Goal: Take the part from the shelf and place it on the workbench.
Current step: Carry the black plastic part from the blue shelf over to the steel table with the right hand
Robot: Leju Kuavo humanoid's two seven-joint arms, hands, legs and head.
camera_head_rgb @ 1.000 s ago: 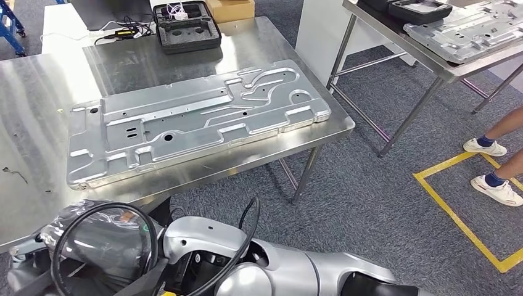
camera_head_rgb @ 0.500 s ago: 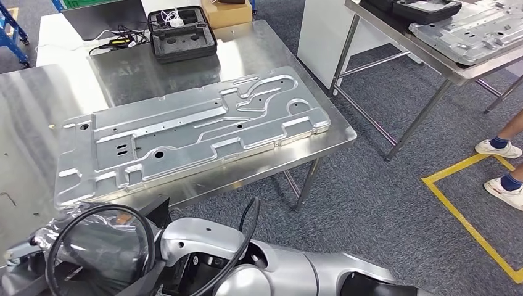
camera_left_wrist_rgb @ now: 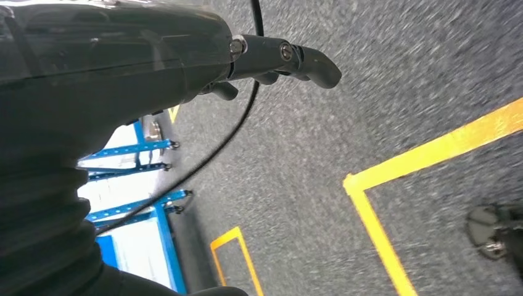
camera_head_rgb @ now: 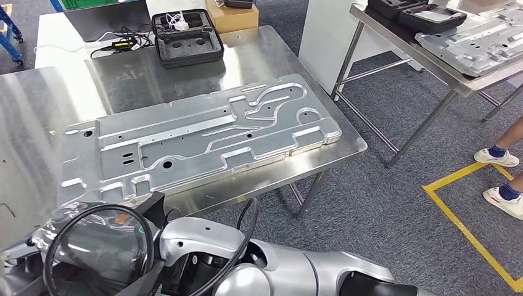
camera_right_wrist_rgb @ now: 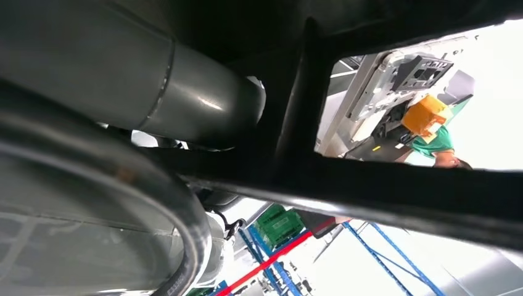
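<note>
A large stamped metal plate lies flat on the steel workbench in the head view, its right end close to the bench's right edge. A second plate of the same kind rests on another steel table at the top right. In the left wrist view my left hand hangs above the grey carpet with its dark fingers stretched out and nothing in them. The right wrist view is dark and close: a thick grey rounded part and black bars cross it, and how the right hand's fingers lie is unclear.
At the back of the bench are a black foam case, a cardboard box and cables. A person's feet in white shoes stand at the right beside yellow floor tape. Blue racking stands on the carpet.
The whole head picture has shifted, so the camera has moved; bench and plate now sit slightly lower and further right. The plate lies as before on the bench.
</note>
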